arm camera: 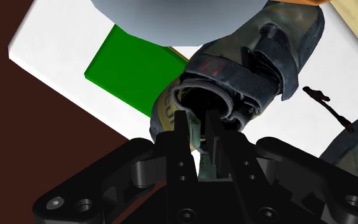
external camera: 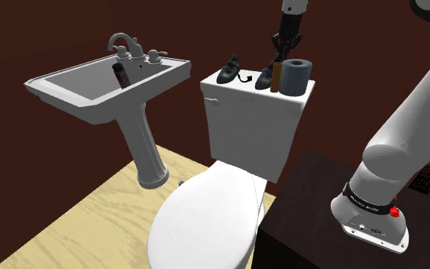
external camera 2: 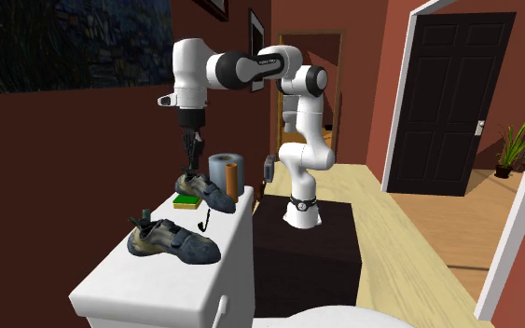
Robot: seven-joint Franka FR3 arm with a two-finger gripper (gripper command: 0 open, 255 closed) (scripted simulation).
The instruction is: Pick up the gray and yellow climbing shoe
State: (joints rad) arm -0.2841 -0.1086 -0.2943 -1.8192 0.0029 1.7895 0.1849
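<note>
Your gripper [arm camera: 196, 122] is nearly shut, pinching climbing shoe [arm camera: 250, 63] by heel rim, prob. its thinnest hold; shoe's at tank lid [external camera 2: 130, 289] end by toilet roll [external camera: 297, 74].

Grey roll [external camera 2: 221, 167] and brown cylinder [external camera 2: 233, 180] crowd the climbing shoe [external camera 2: 206, 195]; bare tank lid [external camera 2: 153, 282] lies toward the other shoe [external camera 2: 172, 241].

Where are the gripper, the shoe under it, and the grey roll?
gripper [arm camera: 198, 127]: wrist view, midway between the fingertips.
climbing shoe [arm camera: 260, 60]: wrist view, on the strap across its upper.
grey roll [external camera: 298, 75]: shoulder view, on its curved side.
</note>
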